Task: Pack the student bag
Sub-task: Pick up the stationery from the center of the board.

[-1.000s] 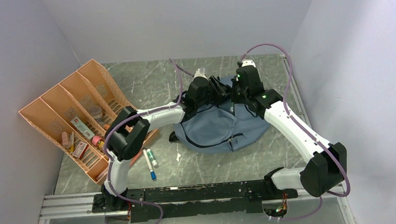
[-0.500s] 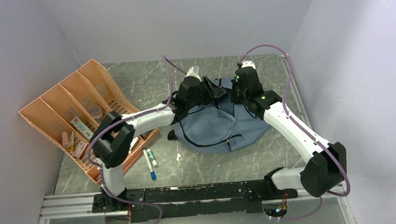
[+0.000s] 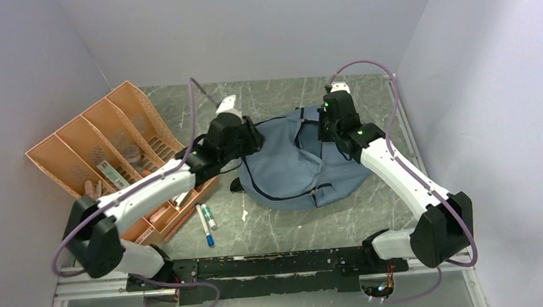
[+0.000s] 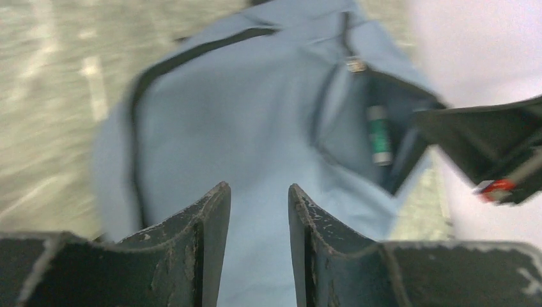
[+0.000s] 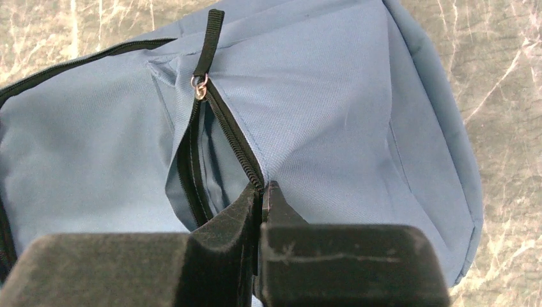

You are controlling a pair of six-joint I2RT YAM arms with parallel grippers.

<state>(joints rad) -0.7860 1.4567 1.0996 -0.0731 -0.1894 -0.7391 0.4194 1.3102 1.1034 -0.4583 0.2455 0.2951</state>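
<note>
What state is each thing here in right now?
student bag: lying down, zipper open, green pen inside.
right gripper: shut on the student bag's zipper edge.
left gripper: open, empty, over the student bag.
orange tray: tilted, holding small items.
markers: lying loose beside the orange tray.

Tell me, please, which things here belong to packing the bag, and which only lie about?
Belong to the job:
- student bag
- right gripper, shut on its zip edge
- left gripper, open and empty
- green tube in its open pocket
- two markers, probably to pack

Only lying about:
- orange tray itself
- small white scrap
</note>
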